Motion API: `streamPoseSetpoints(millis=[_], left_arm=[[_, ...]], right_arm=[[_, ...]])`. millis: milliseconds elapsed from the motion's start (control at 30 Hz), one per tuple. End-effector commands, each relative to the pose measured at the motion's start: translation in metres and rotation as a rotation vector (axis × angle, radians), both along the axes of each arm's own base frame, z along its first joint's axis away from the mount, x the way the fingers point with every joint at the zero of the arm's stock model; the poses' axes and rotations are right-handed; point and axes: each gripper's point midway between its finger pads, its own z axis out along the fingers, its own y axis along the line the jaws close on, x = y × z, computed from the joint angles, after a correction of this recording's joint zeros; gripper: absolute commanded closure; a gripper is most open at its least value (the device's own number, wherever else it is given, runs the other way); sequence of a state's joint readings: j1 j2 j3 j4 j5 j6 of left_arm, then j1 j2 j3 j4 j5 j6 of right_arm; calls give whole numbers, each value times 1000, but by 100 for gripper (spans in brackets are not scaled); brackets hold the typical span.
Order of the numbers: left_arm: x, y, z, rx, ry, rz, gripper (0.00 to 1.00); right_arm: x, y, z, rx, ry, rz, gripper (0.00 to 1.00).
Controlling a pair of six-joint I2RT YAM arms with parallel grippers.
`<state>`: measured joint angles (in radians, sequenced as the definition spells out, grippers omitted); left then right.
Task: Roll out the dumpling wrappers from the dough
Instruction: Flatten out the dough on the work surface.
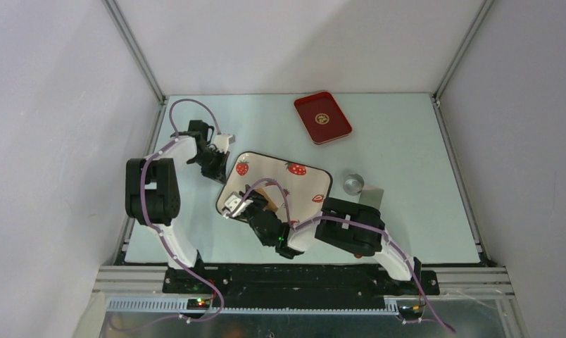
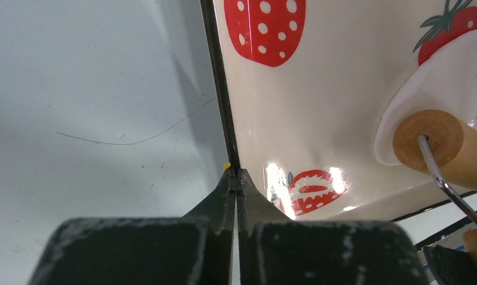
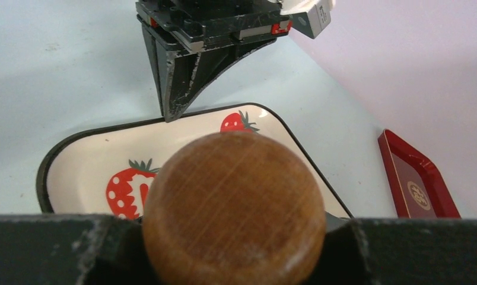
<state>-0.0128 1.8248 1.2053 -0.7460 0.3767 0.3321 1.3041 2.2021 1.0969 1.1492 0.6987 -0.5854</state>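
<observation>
My right gripper (image 3: 234,249) is part-way closed around the round wooden handle of the rolling pin (image 3: 234,196). Its fingers press against the handle on both sides, and the handle's end fills the wrist view. My left gripper (image 2: 235,175) is closed tight, its tips pinching the black rim of the strawberry tray (image 2: 319,101) at the tray's left edge.

The dumpling wrapper (image 2: 461,65) is a thin, flat white piece with a rounded edge. It lies on the tray and partly covers one printed strawberry. The pin's roller rests across it — the cut wooden end and its metal rod face my left wrist camera. From above, my right wrist hides the wrapper.

My left arm is folded at the elbow, with the wrist angled down and to the right toward the tray's edge. My right arm lies low, reaching left from its base, with the gripper over the near-left part of the tray. A red tray (image 1: 322,117) sits well apart at the far side of the table (image 1: 407,218), and a small silvery cup (image 1: 352,182) sits just right of the strawberry tray.
</observation>
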Motion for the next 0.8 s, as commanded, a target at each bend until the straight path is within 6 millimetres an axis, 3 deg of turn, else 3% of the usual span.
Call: streamPoseSetpoints(millis=[0, 267, 767], left_arm=[[-15, -11, 7, -32, 19, -35, 100], [-15, -11, 7, -32, 17, -35, 100], [-15, -10, 4, -25, 27, -34, 100]], right_arm=[[-14, 13, -19, 0, 40, 38, 100], [-11, 11, -21, -8, 42, 28, 100], [20, -9, -24, 16, 128, -53, 100]])
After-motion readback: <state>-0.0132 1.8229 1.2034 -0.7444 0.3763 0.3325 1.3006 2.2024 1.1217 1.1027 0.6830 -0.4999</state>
